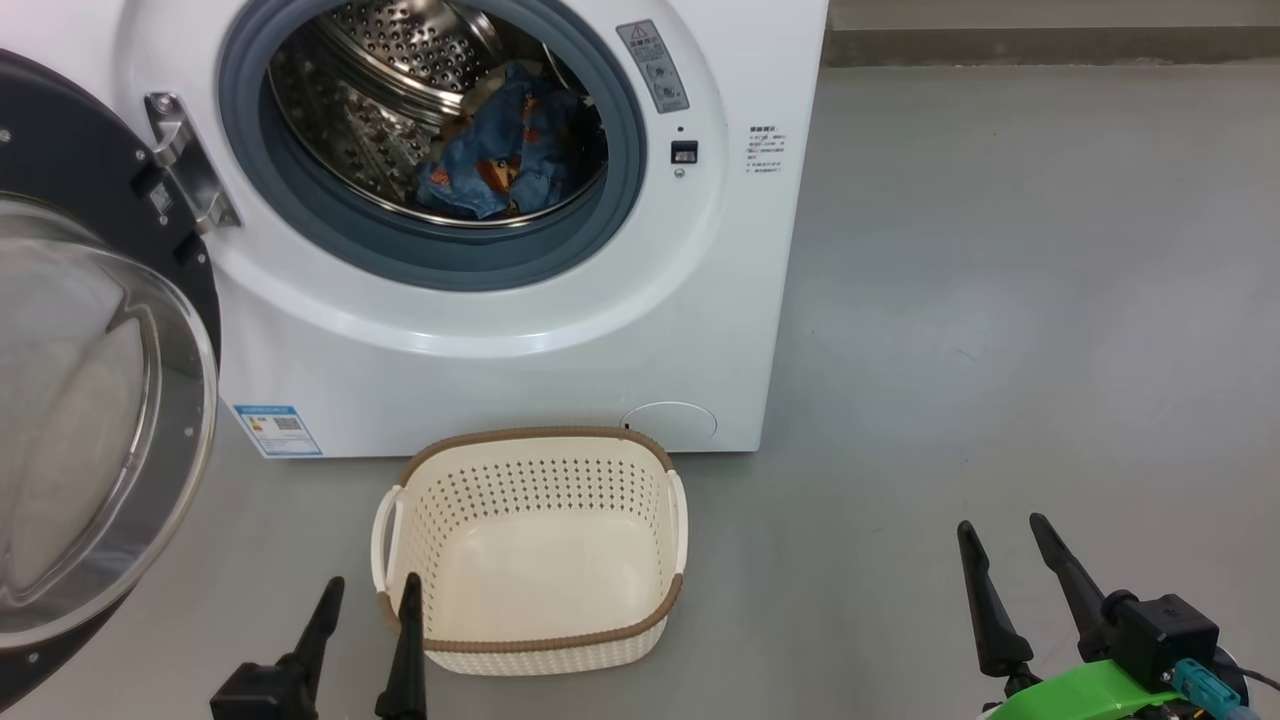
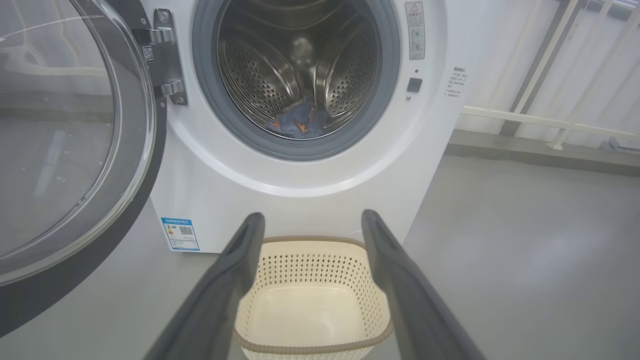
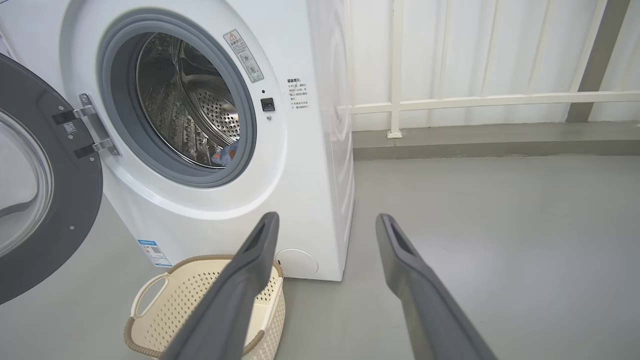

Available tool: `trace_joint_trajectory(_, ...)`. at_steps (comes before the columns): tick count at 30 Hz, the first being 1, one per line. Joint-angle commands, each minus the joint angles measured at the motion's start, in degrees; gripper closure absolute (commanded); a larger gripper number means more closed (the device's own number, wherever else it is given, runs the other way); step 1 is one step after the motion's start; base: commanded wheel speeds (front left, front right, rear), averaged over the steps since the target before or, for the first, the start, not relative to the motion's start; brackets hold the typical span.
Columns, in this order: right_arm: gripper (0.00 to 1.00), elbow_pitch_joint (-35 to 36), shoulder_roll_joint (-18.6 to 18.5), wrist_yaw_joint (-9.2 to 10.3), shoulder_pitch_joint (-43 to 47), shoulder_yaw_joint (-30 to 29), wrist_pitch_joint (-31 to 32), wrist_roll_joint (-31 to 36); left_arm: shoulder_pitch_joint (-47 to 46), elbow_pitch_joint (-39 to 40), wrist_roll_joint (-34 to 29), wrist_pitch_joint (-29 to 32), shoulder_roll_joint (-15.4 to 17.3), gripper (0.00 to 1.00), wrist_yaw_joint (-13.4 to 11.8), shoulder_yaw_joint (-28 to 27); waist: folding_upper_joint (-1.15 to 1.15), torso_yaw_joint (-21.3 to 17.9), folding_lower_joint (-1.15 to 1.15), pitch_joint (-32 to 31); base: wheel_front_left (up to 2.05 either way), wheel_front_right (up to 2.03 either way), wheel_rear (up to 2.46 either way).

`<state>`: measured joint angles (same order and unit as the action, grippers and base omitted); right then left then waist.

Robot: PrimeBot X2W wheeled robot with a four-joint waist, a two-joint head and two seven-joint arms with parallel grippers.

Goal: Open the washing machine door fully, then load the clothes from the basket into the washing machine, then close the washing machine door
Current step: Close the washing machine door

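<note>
The white washing machine (image 1: 500, 340) stands open, its black-rimmed glass door (image 1: 90, 400) swung far out to the left. Blue clothes (image 1: 500, 150) with orange print lie inside the steel drum, and show as clothes (image 2: 299, 122) low in the drum in the left wrist view. The cream basket (image 1: 535, 550) with a brown rim sits on the floor in front of the machine, with nothing inside it. My left gripper (image 1: 368, 595) is open just left of the basket's near corner. My right gripper (image 1: 1005, 535) is open over bare floor, well right of the basket.
Grey floor (image 1: 1000, 300) stretches to the right of the machine. In the right wrist view a white railing (image 3: 450, 102) and a low kerb run along the back wall. The open door (image 2: 65, 150) takes up the space at the left.
</note>
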<state>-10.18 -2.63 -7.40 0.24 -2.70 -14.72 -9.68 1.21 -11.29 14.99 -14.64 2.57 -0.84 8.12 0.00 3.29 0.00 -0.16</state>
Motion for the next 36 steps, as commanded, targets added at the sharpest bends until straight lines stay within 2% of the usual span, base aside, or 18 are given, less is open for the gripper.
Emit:
trace_joint_trajectory(1,0.00,1.2,-0.2,-0.09,-1.1,1.3,-0.3,0.3,-1.5,1.0,-0.1,-0.4,0.3,0.00,-0.4,-1.7,0.00,0.1,0.00,0.0,0.00,0.00,0.00)
trace_joint_trajectory(12,0.00,0.9,-0.2,-0.09,-1.0,1.3,-0.3,0.2,-1.6,0.9,-0.2,-0.4,0.3,0.00,-0.3,-1.7,0.00,0.7,0.00,-0.1,0.00,0.00,0.00)
trace_joint_trajectory(21,0.00,0.9,-0.2,-0.09,-0.8,2.2,-0.3,-0.4,-1.5,1.1,-1.4,-0.4,0.3,0.00,-0.5,-1.7,0.00,4.2,0.00,-0.3,0.00,0.00,0.00)
trace_joint_trajectory(30,0.00,1.2,-0.2,-0.09,-1.0,3.8,-0.3,-0.8,-1.0,1.7,-1.9,-0.4,0.3,0.00,-0.4,-2.1,0.00,11.3,0.00,-0.1,0.00,0.00,0.00)
trace_joint_trajectory(31,0.00,1.2,-0.2,-0.09,-1.0,4.1,-0.3,-1.0,-0.8,1.7,-2.0,-0.4,0.3,0.00,-0.3,-2.3,0.00,13.1,0.00,0.0,0.00,0.00,0.00)
trace_joint_trajectory(36,0.00,1.3,-0.2,-0.09,-1.2,4.8,-0.3,-1.6,-0.6,1.9,-2.5,-0.4,0.3,0.00,-0.1,-2.9,0.00,17.6,0.00,0.0,0.00,0.00,0.00)
